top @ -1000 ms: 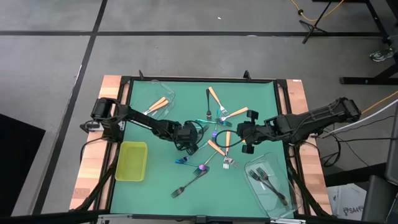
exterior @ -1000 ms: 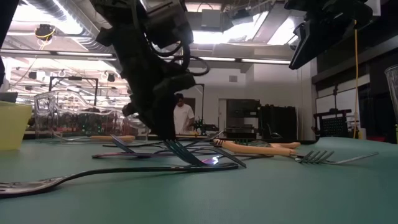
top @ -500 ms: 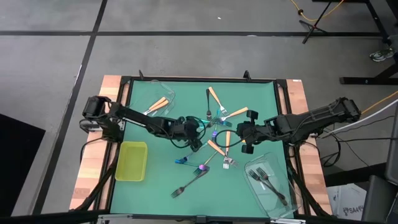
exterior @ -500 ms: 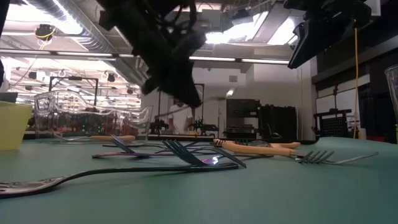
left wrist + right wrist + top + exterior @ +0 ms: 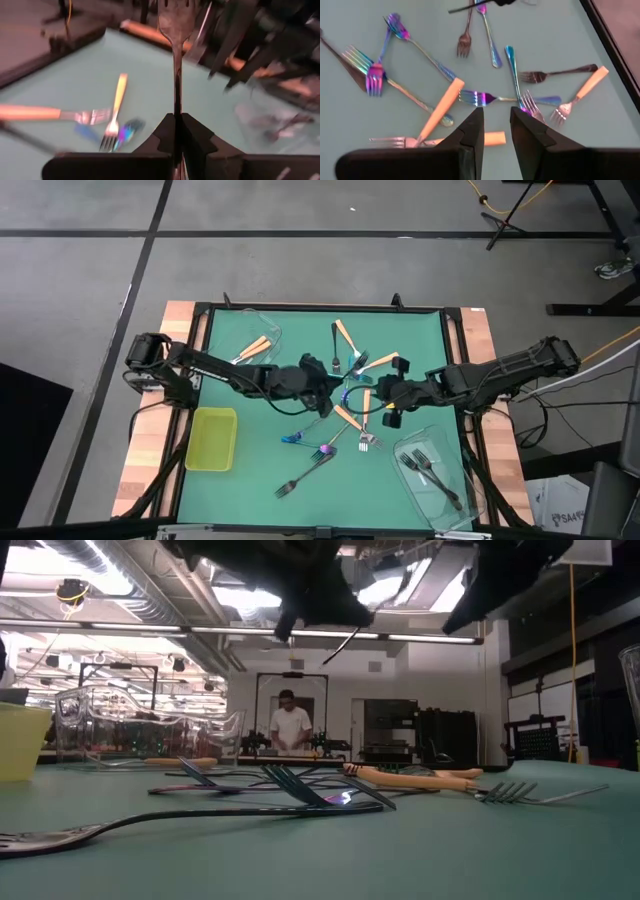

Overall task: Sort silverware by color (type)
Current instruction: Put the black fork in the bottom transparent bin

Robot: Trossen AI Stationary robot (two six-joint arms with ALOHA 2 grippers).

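While left gripper clamped 1 dark fork, handle along fingers, tub lay beyond open right gripper.

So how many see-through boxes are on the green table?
2. One clear tub sits in a corner on the left arm's side, holding orange-handled forks. The other clear tub sits in the opposite corner on the right arm's side, holding dark forks. None seem hidden.

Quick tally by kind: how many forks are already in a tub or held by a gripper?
Orange-handled forks, left tub: 2
Dark forks, right tub: 2
Dark fork, left gripper: 1
Iridescent forks: 0
Total: 5
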